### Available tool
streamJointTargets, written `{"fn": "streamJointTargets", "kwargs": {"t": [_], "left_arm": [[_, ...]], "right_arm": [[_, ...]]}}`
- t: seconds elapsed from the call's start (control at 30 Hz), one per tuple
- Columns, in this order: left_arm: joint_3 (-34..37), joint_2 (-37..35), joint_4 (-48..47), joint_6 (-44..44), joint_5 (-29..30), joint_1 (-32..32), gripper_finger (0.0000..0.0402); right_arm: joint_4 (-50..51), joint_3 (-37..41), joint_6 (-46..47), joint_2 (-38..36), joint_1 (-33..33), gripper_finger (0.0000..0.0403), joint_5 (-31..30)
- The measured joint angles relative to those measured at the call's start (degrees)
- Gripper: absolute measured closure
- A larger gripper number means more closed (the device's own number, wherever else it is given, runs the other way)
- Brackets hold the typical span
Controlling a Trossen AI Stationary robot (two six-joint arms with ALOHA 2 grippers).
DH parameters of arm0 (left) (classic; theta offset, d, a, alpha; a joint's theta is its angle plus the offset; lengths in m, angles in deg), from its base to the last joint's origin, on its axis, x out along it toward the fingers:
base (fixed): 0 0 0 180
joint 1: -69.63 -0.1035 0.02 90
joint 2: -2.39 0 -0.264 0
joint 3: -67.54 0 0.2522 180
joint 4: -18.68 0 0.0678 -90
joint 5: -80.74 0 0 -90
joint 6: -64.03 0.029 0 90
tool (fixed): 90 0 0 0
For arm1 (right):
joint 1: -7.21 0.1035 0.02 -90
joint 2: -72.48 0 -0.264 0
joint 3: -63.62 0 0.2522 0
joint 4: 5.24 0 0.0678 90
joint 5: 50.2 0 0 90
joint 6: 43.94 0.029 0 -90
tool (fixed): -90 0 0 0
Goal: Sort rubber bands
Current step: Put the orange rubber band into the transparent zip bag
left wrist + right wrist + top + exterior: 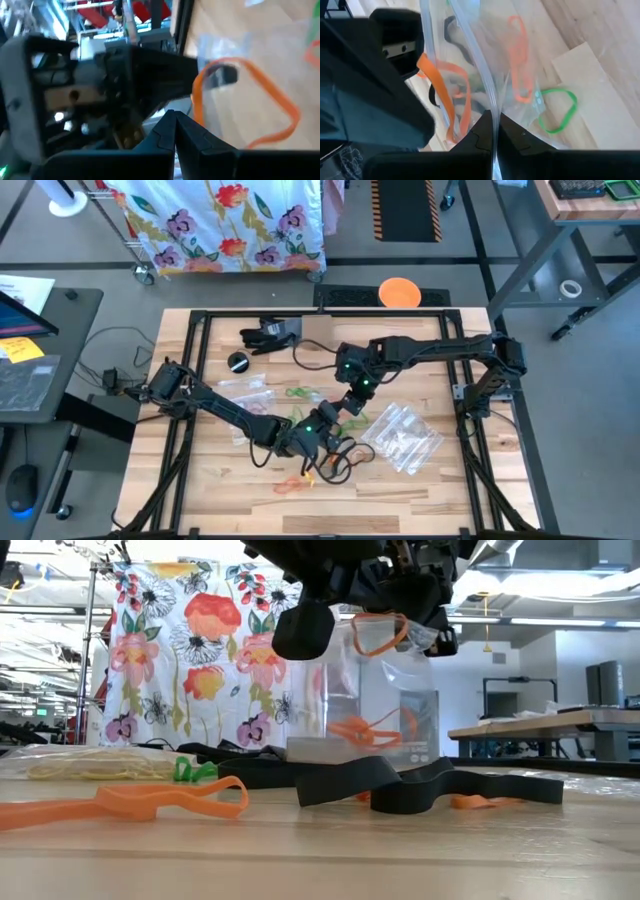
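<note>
Some thin orange rubber bands already sit in the clear plastic zip bag pinched shut by the right gripper, the closed left gripper brings another orange loop, and many bands remain scattered on the wooden table.

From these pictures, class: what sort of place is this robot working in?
Probably a lab or workshop: a wooden table framed in black metal on a concrete floor, metal workbenches nearby, and a desk with a mouse beside it.
</note>
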Motion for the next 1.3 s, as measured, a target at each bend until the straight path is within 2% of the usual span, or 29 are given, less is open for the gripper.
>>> {"fn": "streamJointTargets", "kwargs": {"t": [0.17,0.3,0.47,0.63,0.73,0.83,0.93,0.97,1.03,1.13,1.3], "left_arm": [[0.0,-1.6,5.3,-1.8,2.9,2.2,0.0401],[0.0,-4.8,4.7,-1.3,4.6,4.0,0.0401],[0.0,-10.4,-1.2,-5.2,6.8,4.9,0.0401],[0.0,-17.2,-10.1,-14.0,7.6,4.3,0.0401],[0.0,-20.0,-13.0,-27.2,7.2,2.6,0.0401],[0.0,-20.9,-18.1,-54.5,7.5,1.0,0.0401],[0.0,-21.7,-30.1,-72.1,7.7,0.7,0.0401],[0.0,-21.7,-33.8,-76.6,6.7,0.8,0.0401],[0.0,-21.7,-39.6,-85.8,0.7,1.6,0.0401],[0.0,-21.7,-42.6,-93.8,-8.2,4.3,0.0401],[0.0,-23.6,-49.9,-98.3,-9.7,11.0,0.0401]], "right_arm": [[2.0,0.0,-0.9,-0.2,-0.2,0.0397,0.4],[2.4,0.0,-3.8,-0.7,-1.3,0.0397,0.5],[2.9,0.0,-6.8,-1.7,-2.2,0.0397,0.2],[3.4,0.0,-7.0,-2.2,-1.9,0.0397,-0.2],[4.1,0.0,-7.0,-2.1,-1.9,0.0397,-0.2],[4.5,0.0,-7.0,-2.1,-2.0,0.0397,-0.2],[4.7,0.0,-7.0,-2.1,-2.0,0.0397,-0.2],[4.8,0.0,-7.0,-2.1,-2.0,0.0397,-0.2],[5.1,0.0,-7.0,-2.1,-2.0,0.0397,-0.2],[5.8,0.0,-7.1,-2.1,-1.9,0.0397,-0.2],[5.8,0.0,-7.1,-2.1,-1.9,0.0397,-0.3]]}}
